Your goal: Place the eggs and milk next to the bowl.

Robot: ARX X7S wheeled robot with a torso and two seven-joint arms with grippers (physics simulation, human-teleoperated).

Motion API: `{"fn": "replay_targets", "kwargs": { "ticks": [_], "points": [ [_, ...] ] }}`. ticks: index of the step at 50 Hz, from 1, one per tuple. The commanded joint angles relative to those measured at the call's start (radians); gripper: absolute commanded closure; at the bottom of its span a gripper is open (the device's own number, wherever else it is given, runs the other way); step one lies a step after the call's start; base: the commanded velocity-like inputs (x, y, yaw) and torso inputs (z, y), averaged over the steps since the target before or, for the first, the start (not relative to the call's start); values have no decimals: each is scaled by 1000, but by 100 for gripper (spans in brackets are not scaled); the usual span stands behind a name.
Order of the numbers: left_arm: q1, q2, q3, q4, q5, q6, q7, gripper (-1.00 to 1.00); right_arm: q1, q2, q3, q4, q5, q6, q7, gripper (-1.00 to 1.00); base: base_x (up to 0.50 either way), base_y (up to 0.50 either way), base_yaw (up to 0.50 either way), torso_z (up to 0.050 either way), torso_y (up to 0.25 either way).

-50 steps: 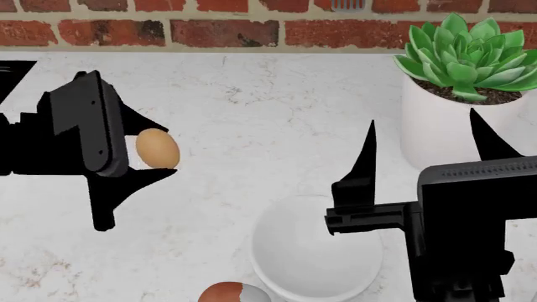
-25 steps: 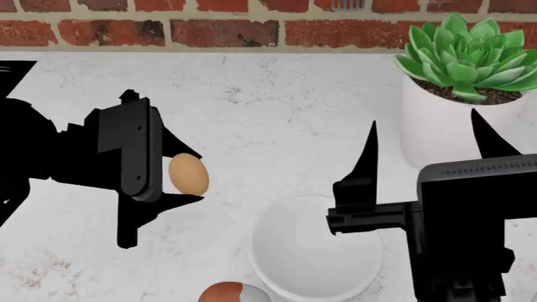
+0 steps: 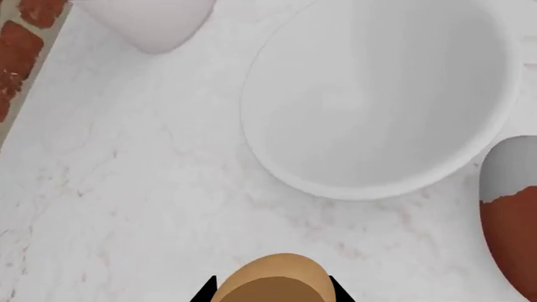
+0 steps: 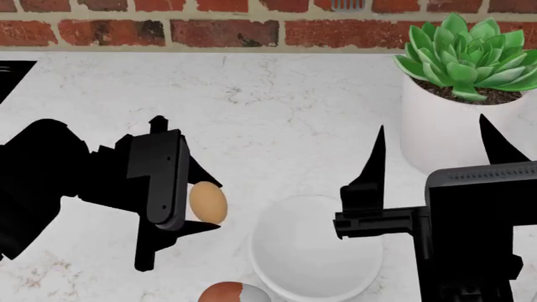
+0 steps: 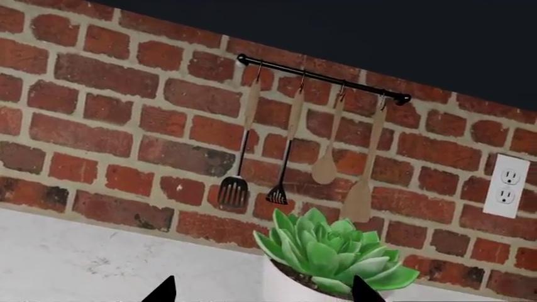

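Observation:
My left gripper (image 4: 216, 205) is shut on the small pale tan egg (image 4: 207, 202), holding it just left of the glossy white bowl (image 4: 302, 255) and above the marble counter. In the left wrist view the egg (image 3: 273, 280) sits between the black fingertips of that gripper (image 3: 273, 290), with the bowl (image 3: 378, 94) ahead. The reddish-brown object with a grey-white end (image 4: 231, 293) lies on the counter at the bowl's near left. My right gripper (image 4: 432, 126) stands open and empty over the bowl's right side, fingers pointing at the wall (image 5: 265, 290). The milk is out of view.
A white pot with a green succulent (image 4: 457, 119) stands at the back right, right behind the right gripper's fingers; the pot (image 3: 151, 22) and the succulent (image 5: 323, 251) show in the wrist views. A brick wall (image 4: 226, 31) bounds the counter, with a utensil rail (image 5: 319, 82) and an outlet (image 5: 507, 185).
My left gripper has carried the tan egg to the right and nearer, from the open counter up to the bowl's left side. The right arm has barely shifted.

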Motion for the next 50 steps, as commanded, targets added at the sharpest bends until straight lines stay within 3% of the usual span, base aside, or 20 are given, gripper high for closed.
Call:
{"fn": "replay_targets", "kwargs": {
  "ticks": [1,20,34,50],
  "points": [
    [27,52,-9,-45,20,1,19,100,-6,-10,29,-6,-15,2,-21,-100,0,0,0,0,0],
    [43,91,1,-139,26,65,27,100,-9,-4,29,-6,-12,6,-16,-100,0,0,0,0,0],
    [11,224,-1,-463,39,251,42,100,-15,2,33,-10,-9,12,-11,-100,0,0,0,0,0],
    [32,244,-24,-471,74,260,44,100,-28,8,40,-11,-7,12,-5,-100,0,0,0,0,0]
  ]
}}
